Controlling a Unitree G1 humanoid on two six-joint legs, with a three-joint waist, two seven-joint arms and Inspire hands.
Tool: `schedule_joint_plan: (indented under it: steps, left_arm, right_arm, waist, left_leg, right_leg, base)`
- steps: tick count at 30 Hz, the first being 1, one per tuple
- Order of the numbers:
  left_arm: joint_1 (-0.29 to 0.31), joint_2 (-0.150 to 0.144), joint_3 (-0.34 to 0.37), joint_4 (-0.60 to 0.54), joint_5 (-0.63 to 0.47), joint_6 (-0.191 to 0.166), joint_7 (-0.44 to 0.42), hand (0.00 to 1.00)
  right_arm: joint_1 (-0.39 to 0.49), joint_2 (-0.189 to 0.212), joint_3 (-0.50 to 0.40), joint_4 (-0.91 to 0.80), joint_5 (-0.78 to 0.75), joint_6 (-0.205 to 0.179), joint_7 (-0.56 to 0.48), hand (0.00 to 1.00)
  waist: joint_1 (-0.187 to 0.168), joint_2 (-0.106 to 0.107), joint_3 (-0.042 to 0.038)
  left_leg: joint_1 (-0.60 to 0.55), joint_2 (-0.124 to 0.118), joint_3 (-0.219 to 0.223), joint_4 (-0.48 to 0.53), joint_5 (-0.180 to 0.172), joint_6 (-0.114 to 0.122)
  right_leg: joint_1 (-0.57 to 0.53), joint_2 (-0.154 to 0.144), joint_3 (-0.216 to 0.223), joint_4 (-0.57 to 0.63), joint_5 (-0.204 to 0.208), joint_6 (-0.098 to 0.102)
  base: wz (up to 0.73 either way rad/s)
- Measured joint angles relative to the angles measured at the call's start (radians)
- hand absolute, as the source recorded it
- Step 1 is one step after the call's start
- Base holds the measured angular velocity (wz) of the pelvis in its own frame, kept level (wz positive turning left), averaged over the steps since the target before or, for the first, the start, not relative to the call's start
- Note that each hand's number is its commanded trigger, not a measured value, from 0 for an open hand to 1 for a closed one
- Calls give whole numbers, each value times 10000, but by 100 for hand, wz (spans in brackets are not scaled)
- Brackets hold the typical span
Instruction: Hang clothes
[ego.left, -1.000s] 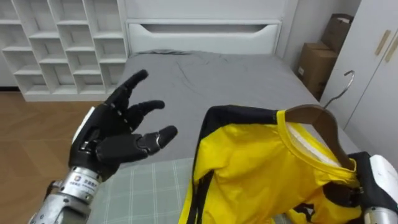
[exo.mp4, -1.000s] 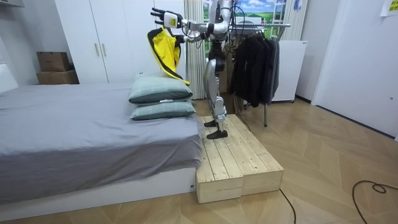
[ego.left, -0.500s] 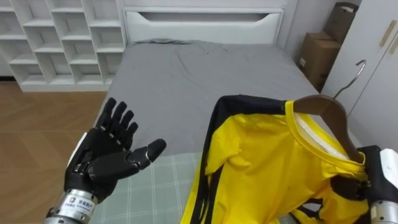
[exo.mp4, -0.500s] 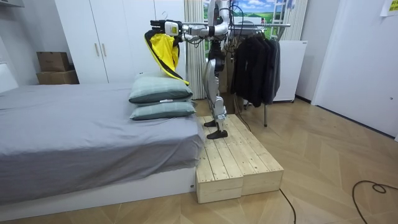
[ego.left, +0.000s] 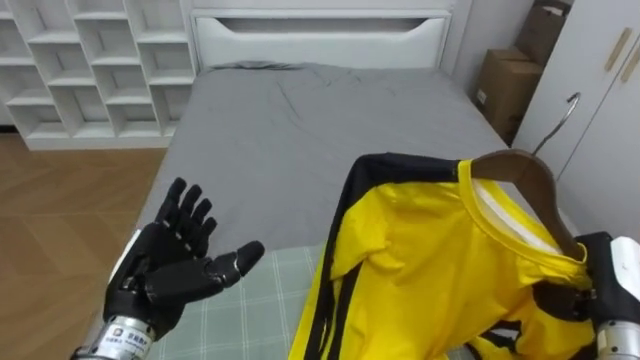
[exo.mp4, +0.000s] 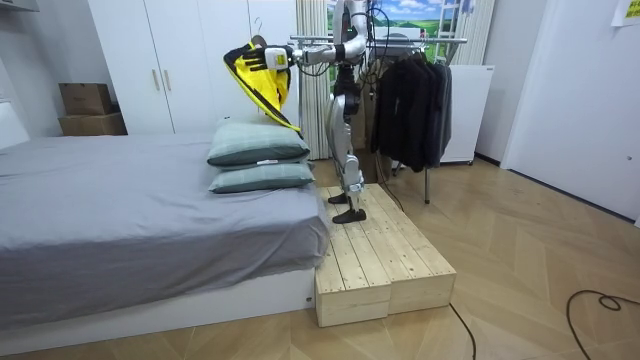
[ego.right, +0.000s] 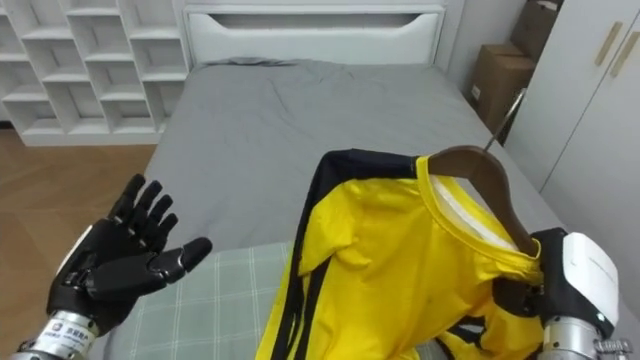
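Bedroom with pale walls and a wood floor: a wide bed (ego.left: 330, 130) under a smooth grey sheet takes up most of it, its white headboard standing at the far end in the eye views. White wardrobe doors (exo.mp4: 190, 60) stand behind the bed in the room view, and a white cubby shelf (ego.left: 90, 60) lines the wall to the robot's left. The robot stands upright on a low wooden platform (exo.mp4: 385, 255) that touches the side of the bed, with both arms stretched out toward the room view's left. Just behind it is a clothes rack (exo.mp4: 410, 100) hung with dark garments. Two pale green pillows (exo.mp4: 258, 142) are stacked on the bed's near corner beside the platform. Cardboard boxes (ego.left: 510, 90) sit by the wardrobe, to the robot's right.

A yellow shirt (ego.left: 430, 270) with black trim hangs in the air above the pillows, draped on a wooden hanger (ego.left: 520, 185). The hanger is tilted, and its metal hook points up toward the wardrobe door. The right robot hand (ego.left: 610, 280) is at the hanger's lower end, with its dark fingers curled round the hanger and the shirt's shoulder. The left robot hand (ego.left: 160, 280) hovers palm inward over the top pillow, fingers spread and straight. It is well apart from the shirt and holds nothing.
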Motion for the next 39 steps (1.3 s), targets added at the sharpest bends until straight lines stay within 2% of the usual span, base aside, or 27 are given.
schedule_joint_plan:
  steps: [3, 5, 11, 14, 16, 19, 24, 27, 32, 35, 39]
  left_arm:
    - [248, 5, 34, 1277, 510, 2, 203, 0]
    - [575, 1, 59, 2268, 1066, 26, 422, 0]
    - [674, -106, 63, 5040, 1599, 43, 962, 0]
    - [695, -223, 127, 5902, 2206, 52, 1182, 0]
    - [696, -327, 264, 6229, 2457, 54, 1366, 0]
    - [696, -337, 293, 6628, 2658, 59, 1618, 0]
    - [769, -332, 371, 7302, 3210, 18, 1994, 0]
    - [894, -296, 527, 8300, 3410, -112, 2063, 0]
    - [1005, -283, 775, 9287, 4195, -124, 2207, 0]
    - [1048, -268, 775, 9621, 4383, -182, 2215, 0]
    - [1189, -196, 774, 10304, 4531, -251, 2345, 0]
  right_arm:
    - [290, 0, 5, -697, -71, 32, 5, 100]
    - [520, -36, -6, -1195, -339, 117, 77, 100]
    - [649, -73, 12, -2079, -1202, 125, 186, 100]
    - [806, -79, 5, -2692, -1406, 125, 491, 100]
    - [932, -80, 12, -3033, -1483, 123, 564, 100]
    - [1233, -81, 25, -3469, -1584, 108, 581, 100]
    - [1247, -80, 30, -3545, -1613, 91, 767, 100]
    - [1247, -101, 25, -3872, -1699, 89, 854, 100]
    - [1266, -177, 56, -4027, -2030, -78, 973, 100]
    - [1377, -177, 107, -4026, -2024, -191, 1032, 100]
    - [1379, -177, 115, -4041, -2237, -361, 1038, 100]
  waist:
    - [6, -10, 4]
    - [101, -5, 3]
    - [258, -51, 12]
    - [314, -66, 7]
    - [361, -71, 2]
    - [479, -71, 2]
    - [522, -73, 5]
    - [503, -73, 5]
    - [607, -160, 42]
    - [769, -162, 44]
    - [780, -155, 46]
  left_leg:
    - [47, 6, 2, -26, -11, -8]
    - [71, 65, 17, -29, -151, -33]
    - [89, 84, 53, -54, -169, -41]
    - [43, 93, 74, -86, -169, -42]
    - [-33, 93, 74, -82, -169, -42]
    - [-45, 95, 73, -82, -169, -42]
    - [-56, 104, 72, -108, -175, -51]
    - [-53, 112, 73, -200, -178, -57]
    - [-48, 111, 61, -193, -182, -63]
    - [-44, 109, 56, -191, -184, -62]
    - [-44, 115, 47, -189, -190, -71]
  right_leg:
    - [18, 8, 7, 1, -4, -5]
    - [0, 89, 88, -1, -8, -11]
    - [-20, 131, 178, -7, -7, -13]
    - [-138, 137, 183, 6, -6, -15]
    - [-147, 135, 173, 10, -1, -22]
    - [-152, 132, 157, 11, 3, -25]
    - [-146, 142, 151, 25, 4, -24]
    - [-161, 165, 163, 15, 4, -24]
    - [-155, 165, 157, 14, 6, -27]
    - [-156, 163, 166, 21, 7, -26]
    - [-155, 170, 158, 22, 7, -27]
  base:
    - [0]
    - [-9]
    - [-2]
    - [0]
    - [0]
    - [0]
    - [0]
    - [0]
    - [0]
    - [0]
    - [0]
